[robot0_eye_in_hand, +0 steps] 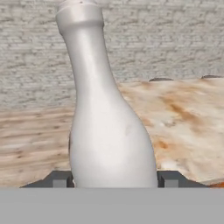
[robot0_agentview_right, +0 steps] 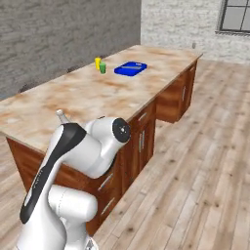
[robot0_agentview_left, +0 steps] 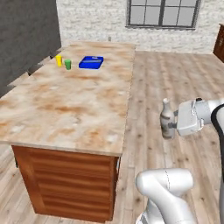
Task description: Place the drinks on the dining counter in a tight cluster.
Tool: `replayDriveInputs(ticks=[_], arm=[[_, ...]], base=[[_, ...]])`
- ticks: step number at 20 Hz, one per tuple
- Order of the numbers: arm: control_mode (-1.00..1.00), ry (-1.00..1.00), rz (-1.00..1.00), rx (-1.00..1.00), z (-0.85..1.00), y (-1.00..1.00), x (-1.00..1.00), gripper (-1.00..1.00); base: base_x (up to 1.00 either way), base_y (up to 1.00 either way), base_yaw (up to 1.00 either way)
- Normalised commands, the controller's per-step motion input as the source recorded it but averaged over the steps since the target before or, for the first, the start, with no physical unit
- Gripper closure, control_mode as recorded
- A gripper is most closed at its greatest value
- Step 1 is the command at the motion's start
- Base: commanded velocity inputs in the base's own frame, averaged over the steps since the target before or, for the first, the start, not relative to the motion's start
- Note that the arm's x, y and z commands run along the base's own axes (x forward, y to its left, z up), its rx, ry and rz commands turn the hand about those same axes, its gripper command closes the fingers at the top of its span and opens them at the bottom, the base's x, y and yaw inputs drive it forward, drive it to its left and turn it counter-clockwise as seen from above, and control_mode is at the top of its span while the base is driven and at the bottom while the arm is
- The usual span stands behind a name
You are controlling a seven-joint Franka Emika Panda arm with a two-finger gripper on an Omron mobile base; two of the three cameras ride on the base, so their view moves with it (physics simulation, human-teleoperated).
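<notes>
A grey-beige glass bottle [robot0_agentview_left: 166, 120] hangs upright in the air off the right side of the dining counter [robot0_agentview_left: 65, 100], above the wooden floor. My gripper [robot0_agentview_left: 171, 125] is shut on its lower body from the right. In the hand view the bottle [robot0_eye_in_hand: 107, 131] stands tall between my two dark fingertips [robot0_eye_in_hand: 57, 179], with the marbled counter top [robot0_eye_in_hand: 183, 118] behind it. From the right base camera the bottle's cap [robot0_agentview_right: 62, 115] peeks out behind my arm, near the counter's [robot0_agentview_right: 97, 93] front edge.
A yellow cup [robot0_agentview_left: 58, 60], a green cup [robot0_agentview_left: 68, 64] and a blue tray [robot0_agentview_left: 91, 62] sit at the counter's far end. Stool tops line the far long side [robot0_eye_in_hand: 159, 79]. A brick wall and a window stand behind.
</notes>
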Motion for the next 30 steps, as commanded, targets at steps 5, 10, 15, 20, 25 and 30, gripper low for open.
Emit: replayDriveInputs(ticks=[5, 10, 15, 20, 25, 30], arm=[[1.00, 0.00, 0.00, 0.00, 0.00, 0.00, 0.00, 1.00], [1.00, 0.00, 0.00, 0.00, 0.00, 0.00, 0.00, 1.00], [1.00, 0.00, 0.00, 0.00, 0.00, 0.00, 0.00, 1.00], [1.00, 0.00, 0.00, 0.00, 0.00, 0.00, 0.00, 1.00], [1.00, 0.00, 0.00, 0.00, 0.00, 0.00, 0.00, 1.00], [1.00, 0.00, 0.00, 0.00, 0.00, 0.00, 0.00, 1.00]], base=[[0.62, 1.00, 0.00], [0.71, 1.00, -0.09], [0.83, 1.00, -0.25], [0.97, 0.97, -0.39], [0.85, 0.74, -0.34], [0.01, 0.06, 0.00]])
